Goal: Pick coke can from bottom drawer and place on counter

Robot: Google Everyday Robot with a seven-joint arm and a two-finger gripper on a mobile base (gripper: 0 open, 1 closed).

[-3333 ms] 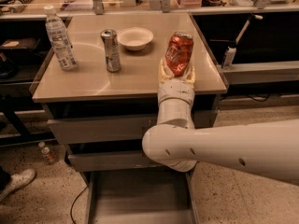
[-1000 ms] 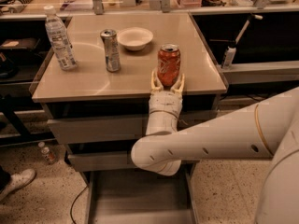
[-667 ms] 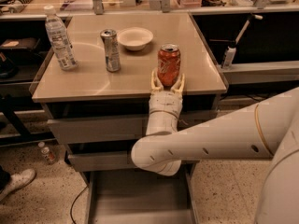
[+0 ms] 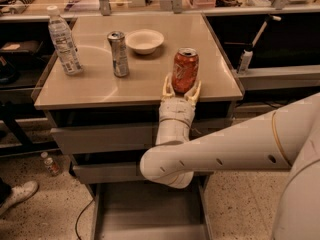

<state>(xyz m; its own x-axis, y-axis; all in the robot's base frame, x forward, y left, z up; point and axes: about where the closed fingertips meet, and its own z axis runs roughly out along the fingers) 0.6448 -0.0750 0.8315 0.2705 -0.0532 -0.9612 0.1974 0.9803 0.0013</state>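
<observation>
Red coke can (image 4: 185,69) (upright) between open fingers at counter (image 4: 100,86), near bowl (image 4: 144,40).

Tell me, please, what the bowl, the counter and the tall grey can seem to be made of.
The bowl: probably ceramic or plastic, matte off-white. The counter: perhaps laminate, glossy beige with reflections. The tall grey can: thin metal, dull silver sheen. The pincer is at the coke can, near the counter's front edge.

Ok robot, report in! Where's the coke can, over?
Gripper at counter's front edge, open around coke can. It stands upright on the counter. Silver can, bowl, bottle off left, not in the way.
</observation>
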